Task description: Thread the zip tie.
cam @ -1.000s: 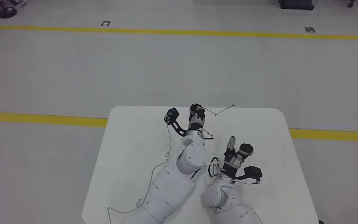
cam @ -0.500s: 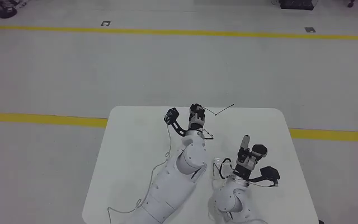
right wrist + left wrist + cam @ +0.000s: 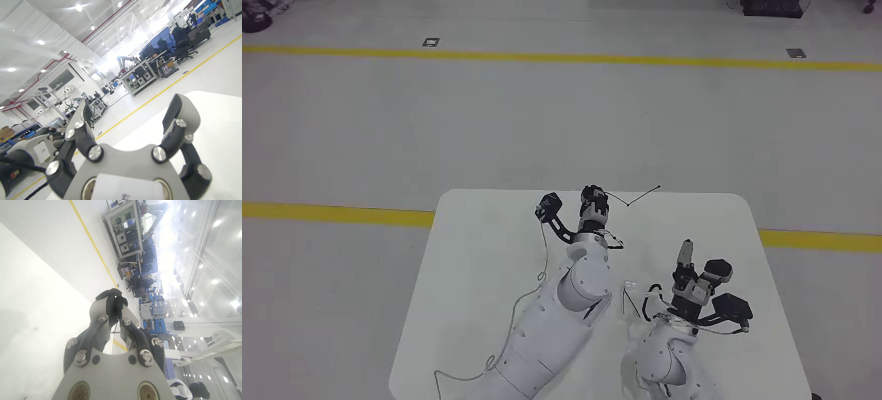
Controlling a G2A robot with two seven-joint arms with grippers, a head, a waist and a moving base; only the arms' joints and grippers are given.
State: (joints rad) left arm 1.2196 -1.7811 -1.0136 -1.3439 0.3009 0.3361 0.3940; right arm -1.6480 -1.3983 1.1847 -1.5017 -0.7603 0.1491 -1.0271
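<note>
A thin black zip tie (image 3: 642, 196) sticks out over the far edge of the white table (image 3: 472, 280), kinked partway along. My left gripper (image 3: 593, 194) is shut on one end of it near the far table edge; in the left wrist view its fingers (image 3: 111, 298) are pressed together. My right gripper (image 3: 686, 248) stands open with nothing between its fingers, to the right of the left one and nearer the front. In the right wrist view the open gripper (image 3: 130, 111) points past the table, and the zip tie (image 3: 93, 117) shows as a thin dark line beside its finger.
The table's far edge (image 3: 692, 193) runs just beyond the left gripper, with grey floor and a yellow line (image 3: 342, 212) behind it. A thin cable (image 3: 542, 262) hangs along the left arm. Bare tabletop lies on the left side and at the far right corner.
The right arm has moved to the right, away from the left gripper and the zip tie, staying open. The left arm and the zip tie have not moved.
</note>
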